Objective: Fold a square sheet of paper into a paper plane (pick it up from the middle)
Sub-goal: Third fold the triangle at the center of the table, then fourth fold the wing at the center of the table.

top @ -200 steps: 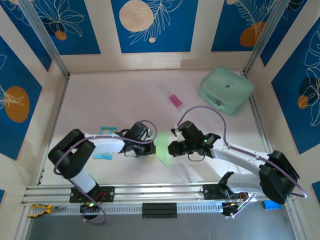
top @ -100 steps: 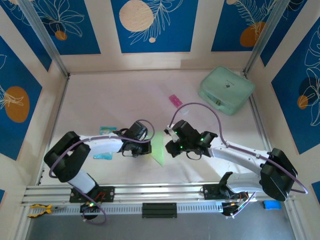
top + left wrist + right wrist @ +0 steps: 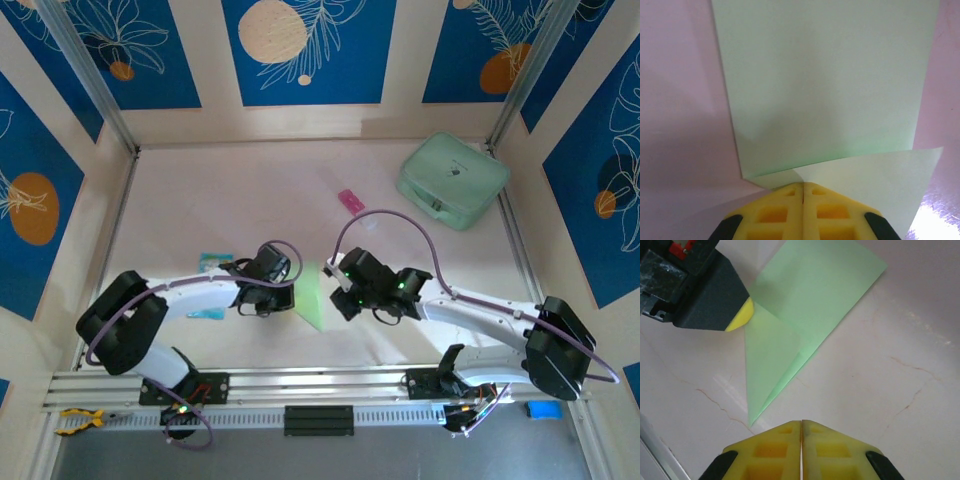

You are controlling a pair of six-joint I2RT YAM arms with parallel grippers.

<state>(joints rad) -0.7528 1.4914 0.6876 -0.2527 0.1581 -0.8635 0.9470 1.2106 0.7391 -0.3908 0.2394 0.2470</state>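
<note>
1. Paper sheet (image 3: 312, 296), pale lime green, lies flat on the table (image 3: 200, 190) toward its near side, between my two grippers. One corner is folded over into a triangular flap (image 3: 771, 360), and the sheet narrows to a point at its near end.
2. My left gripper (image 3: 292, 297) reaches in from the left with its yellow fingers (image 3: 785, 210) pressed together. The tips touch the sheet's edge where the flap's crease starts. I cannot tell whether any paper is nipped between them.
3. My right gripper (image 3: 335, 295) sits just off the sheet's right side, near the pointed end. Its fingers (image 3: 775, 450) are slightly open, hold nothing and are clear of the paper.
4. Farther out, a small pink tube (image 3: 351, 201) lies toward the back. A mint-green case (image 3: 452, 180) rests in the far right corner. A blue-and-white packet (image 3: 212, 262) lies beside the left arm.
</note>
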